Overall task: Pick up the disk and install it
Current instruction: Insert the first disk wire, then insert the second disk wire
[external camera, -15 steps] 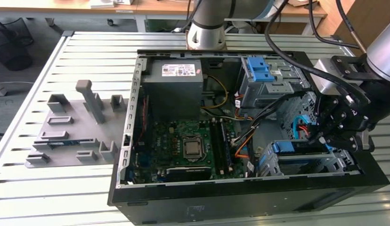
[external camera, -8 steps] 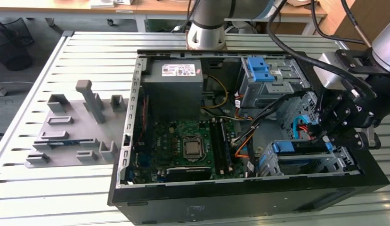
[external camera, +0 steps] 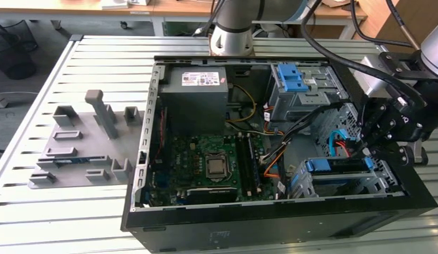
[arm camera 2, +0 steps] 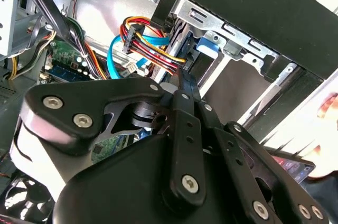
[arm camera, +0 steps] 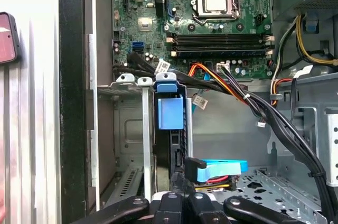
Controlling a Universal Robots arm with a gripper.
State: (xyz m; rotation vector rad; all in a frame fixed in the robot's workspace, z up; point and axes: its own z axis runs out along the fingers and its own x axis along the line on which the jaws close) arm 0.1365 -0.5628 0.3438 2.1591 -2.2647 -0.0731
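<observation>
While your tool (external camera: 366,151) hangs over the drive cage (external camera: 346,182) at the exterior view's right of the open computer case (external camera: 275,222), the disk (external camera: 339,165) sits edge-up in that cage, its blue carrier bracket uppermost. In the first wrist view the disk (arm camera: 170,129) stands upright between the cage's metal walls, with the tool's linkage directly at its near end. The tool is shut, and it does not grip the disk. Beside the case, a grey fixture (external camera: 81,143) lies on the slatted worktop (external camera: 49,222).
</observation>
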